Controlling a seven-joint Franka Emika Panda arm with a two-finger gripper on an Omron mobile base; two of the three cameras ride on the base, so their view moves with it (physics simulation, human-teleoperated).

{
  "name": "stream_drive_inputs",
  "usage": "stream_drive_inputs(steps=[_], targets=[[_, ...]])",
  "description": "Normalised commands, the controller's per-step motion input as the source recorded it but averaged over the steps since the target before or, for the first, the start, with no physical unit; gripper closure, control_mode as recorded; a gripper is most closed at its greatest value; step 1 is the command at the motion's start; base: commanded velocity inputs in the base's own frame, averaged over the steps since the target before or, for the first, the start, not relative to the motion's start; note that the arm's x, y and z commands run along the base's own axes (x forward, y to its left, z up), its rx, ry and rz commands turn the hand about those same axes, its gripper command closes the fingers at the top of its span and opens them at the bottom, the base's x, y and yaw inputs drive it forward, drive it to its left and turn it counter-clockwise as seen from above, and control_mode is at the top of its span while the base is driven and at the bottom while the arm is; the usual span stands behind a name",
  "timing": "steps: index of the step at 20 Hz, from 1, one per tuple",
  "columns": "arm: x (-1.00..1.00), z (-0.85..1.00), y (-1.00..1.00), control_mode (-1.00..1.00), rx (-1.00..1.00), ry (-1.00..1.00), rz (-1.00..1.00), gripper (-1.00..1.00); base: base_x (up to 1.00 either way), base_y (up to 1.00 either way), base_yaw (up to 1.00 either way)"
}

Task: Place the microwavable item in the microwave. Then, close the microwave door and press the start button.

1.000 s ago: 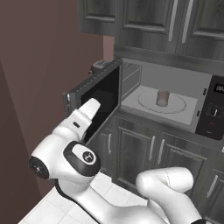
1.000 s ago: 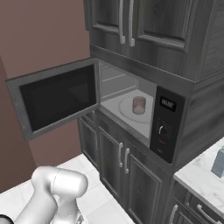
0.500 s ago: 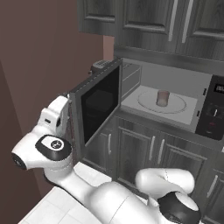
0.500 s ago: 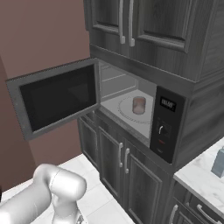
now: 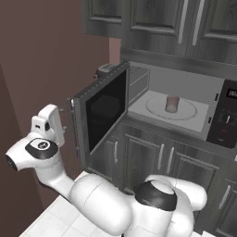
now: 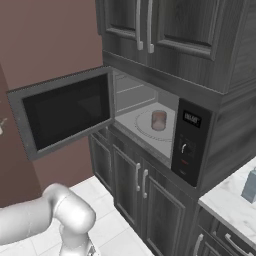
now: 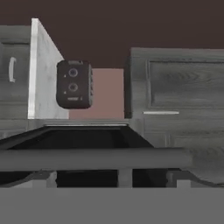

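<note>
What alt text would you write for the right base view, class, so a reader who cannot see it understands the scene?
A built-in grey microwave stands with its door swung wide open to the left, and a small brownish-pink cup sits on the pale turntable inside. Dark cabinets surround it, and the robot's white arm bends at the lower left.

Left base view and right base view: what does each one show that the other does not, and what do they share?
Left base view: the gripper, beside the outer edge of the open door. Right base view: a light blue carton on the counter at the lower right. Both: the door swung open, the cup upright on the plate inside the microwave, and the control panel.
</note>
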Motion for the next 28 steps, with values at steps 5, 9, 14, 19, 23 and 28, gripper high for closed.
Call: stream_drive_inputs(steps=[5,9,14,19,23,28], targets=[[0.61,-0.30,0.05,-1.00,-0.06,0.15,-0.06,-1.00,0.00,0.00,0.00],[0.39,-0.25,-0.08,-1.00,-0.01,0.04,-0.06,-1.00,0.00,0.00,0.00],[0.03,-0.16,-0.64,-1.00,0.00,0.00,-0.06,-1.00,0.00,0.00,0.00],[0.00,-0.08,-0.97,-1.00,0.03,0.00,-0.08,-1.00,0.00,0.00,0.00],[-0.09,0.00,-1.00,-1.00,0.06,0.00,-0.07,-1.00,0.00,0.00,0.00],[-0.46,0.00,-1.00,-1.00,0.05,-0.05,-0.09,-1.00,0.00,0.00,0.00]])
